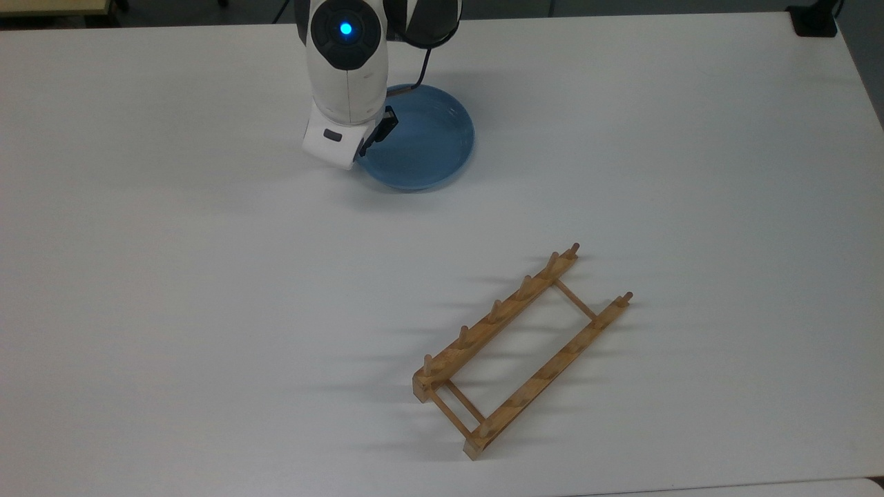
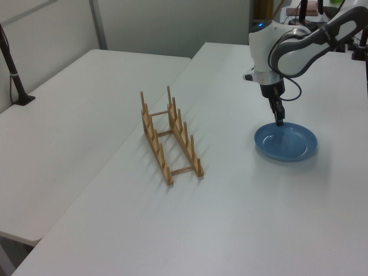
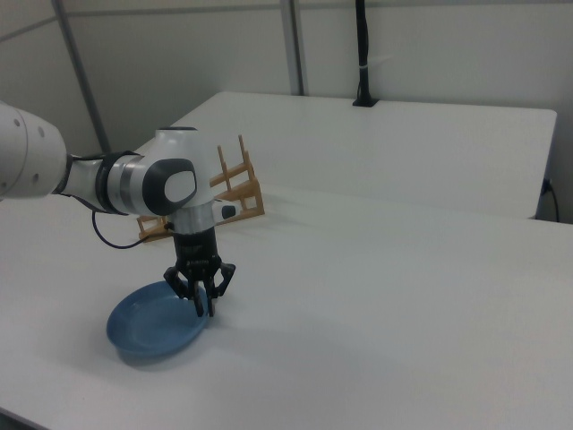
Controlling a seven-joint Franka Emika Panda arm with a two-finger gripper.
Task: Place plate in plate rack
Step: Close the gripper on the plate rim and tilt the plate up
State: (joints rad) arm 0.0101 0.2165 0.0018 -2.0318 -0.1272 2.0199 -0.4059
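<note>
The light-blue plate [image 1: 428, 138] lies flat on the white table, toward the far side in the top view. My gripper [image 1: 362, 148] points down over the plate's left rim in the top view; one black finger [image 1: 387, 127] stands inside the rim and the white hand hides the other. In the right view the gripper [image 3: 204, 303] is closing, low over the plate's [image 3: 148, 329] right edge, holding nothing. The left view has the gripper [image 2: 280, 119] just above the plate [image 2: 287, 144]. The wooden plate rack [image 1: 521, 348] stands apart, nearer the front, and is empty.
The white table [image 1: 173, 276] joins a second white table [image 2: 69, 115] on the left view's left. A black post [image 2: 14, 75] is clamped there. The rack [image 2: 169, 135] [image 3: 237, 188] lies at an angle to the table's edges.
</note>
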